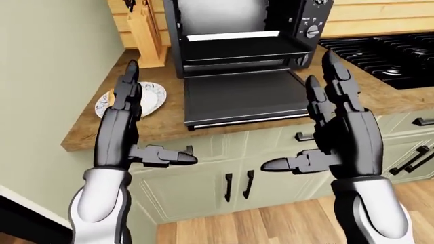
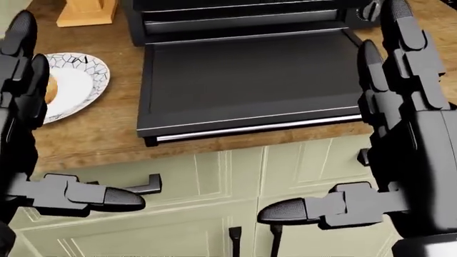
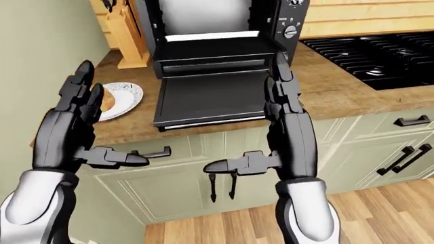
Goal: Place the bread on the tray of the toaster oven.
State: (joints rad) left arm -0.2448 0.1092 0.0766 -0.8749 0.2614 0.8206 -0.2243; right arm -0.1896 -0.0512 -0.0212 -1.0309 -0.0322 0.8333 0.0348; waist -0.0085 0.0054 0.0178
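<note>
While both arms are raised over the cupboard fronts, neither black three-fingered robot hand holds anything. The left robot hand (image 1: 128,127) stands with fingers straight up and thumb pointing inward, spread wide and empty. The right robot hand (image 1: 336,129) mirrors it, also wide and empty.

A wooden countertop (image 1: 102,133) runs across the left-eye view above pale green cupboard doors (image 1: 268,175) with dark handles. On it stands a black toaster oven (image 1: 240,23) with its flat black door (image 1: 240,96) folded down toward the robot. Inside the open cavity sits the dark metal tray (image 1: 237,51), apparently bare.

To the left of the oven door, well apart from it, lies a round white plate with a dark geometric pattern (image 2: 75,83). The bread (image 3: 107,101), a small golden-brown piece, rests on the left part of that plate. The left fingers hide most of it, so its long axis cannot be told.

The bread lies behind the left fingers, below their tips and peeking out on their right side in the head view, whereas the right robot hand hangs over at the oven door's right edge, well apart from the plate. The left robot hand is clearly nearer, and it seems the natural one to reach for the bread, then carry it rightward and upward into the oven cavity.

A light wooden knife block (image 1: 149,38) stands beyond the plate, and a black stove top (image 1: 386,53) lies to the right.
</note>
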